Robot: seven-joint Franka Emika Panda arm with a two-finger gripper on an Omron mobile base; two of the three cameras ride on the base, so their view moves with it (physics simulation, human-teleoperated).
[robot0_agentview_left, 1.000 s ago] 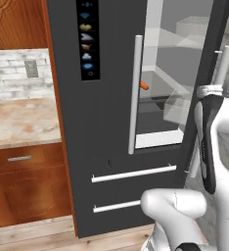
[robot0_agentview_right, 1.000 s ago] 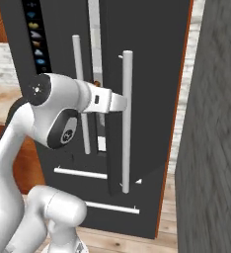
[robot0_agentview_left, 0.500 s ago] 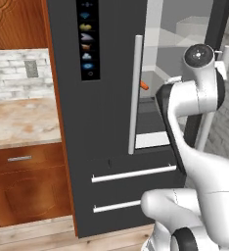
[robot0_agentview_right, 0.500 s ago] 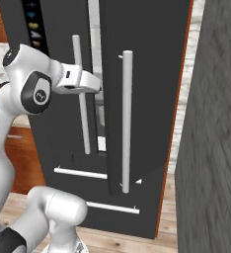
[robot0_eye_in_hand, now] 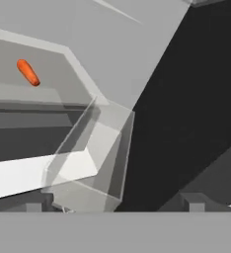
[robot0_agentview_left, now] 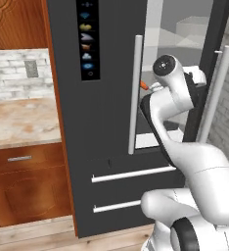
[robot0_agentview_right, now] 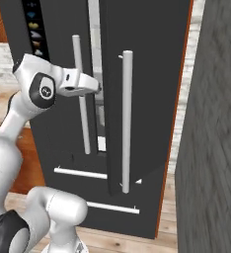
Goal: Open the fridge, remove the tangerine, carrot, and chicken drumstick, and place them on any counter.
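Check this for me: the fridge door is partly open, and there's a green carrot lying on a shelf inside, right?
Not quite. The fridge door is partly open, and a carrot does lie on a shelf inside, but it is bright orange, not green. The hand view shows it most clearly; the left base view shows its orange tip beside the arm.

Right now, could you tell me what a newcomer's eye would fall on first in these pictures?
The white arm reaching into the tall dark fridge, whose right door stands ajar with its pale bar handle forward. Next, the bright orange carrot lying on a pale shelf inside, upper left in the hand view. The gripper sits at the door gap, holding nothing, and the beige marbled counter lies left of the fridge.
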